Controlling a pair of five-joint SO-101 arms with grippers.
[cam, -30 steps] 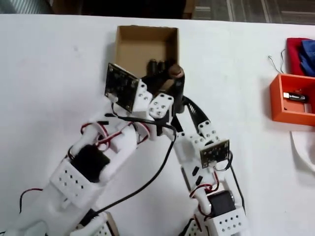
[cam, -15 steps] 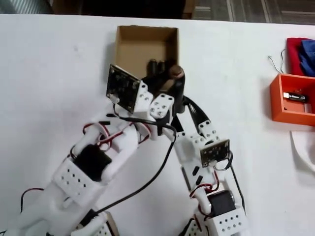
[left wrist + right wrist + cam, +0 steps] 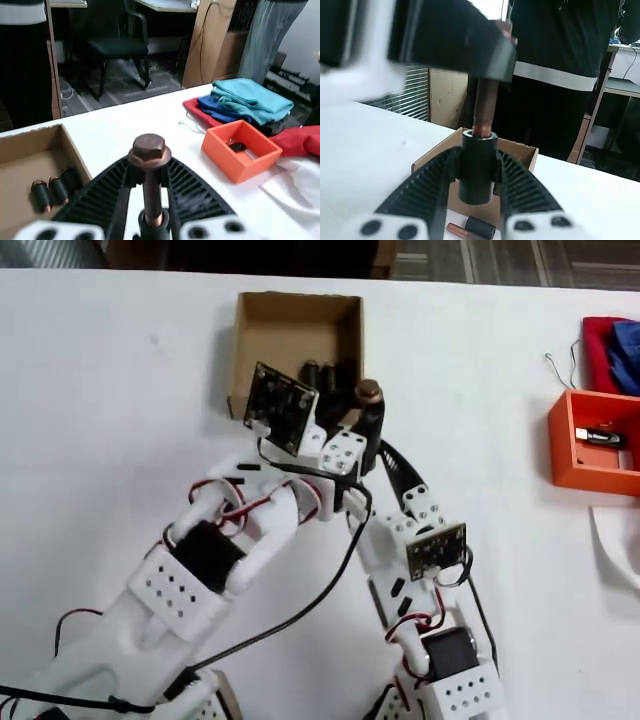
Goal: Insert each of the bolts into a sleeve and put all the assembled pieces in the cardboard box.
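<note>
- Two arms meet beside the cardboard box (image 3: 280, 335) on a white table (image 3: 100, 390). L gripper (image 3: 149, 172) is clenched on a copper-coloured bolt (image 3: 148, 149), w/ fingers either side of the shaft just under the hex head. The bolt stands upright.
- R gripper (image 3: 477, 157) is clamped round a black sleeve (image 3: 477, 187), also upright. The bolt's shaft drops into the sleeve's mouth from above, w/ the head well clear of it: partly in, not seated.
- High view: bolt head & sleeve stand just beside the box wall that faces the orange tray (image 3: 590, 475), near the box's front corner. They are over the table, not inside the box.
- Inside the box, assembled pieces (image 3: 325, 370) lie side by side toward the near end, close to that same wall. L wrist view shows two w/ copper heads and a darker one next to them.
- The orange tray sits well apart from the action, w/ a small black item (image 3: 600, 436) in it. Folded cloths (image 3: 250, 97), blue on red, lie just beyond the tray.
</note>
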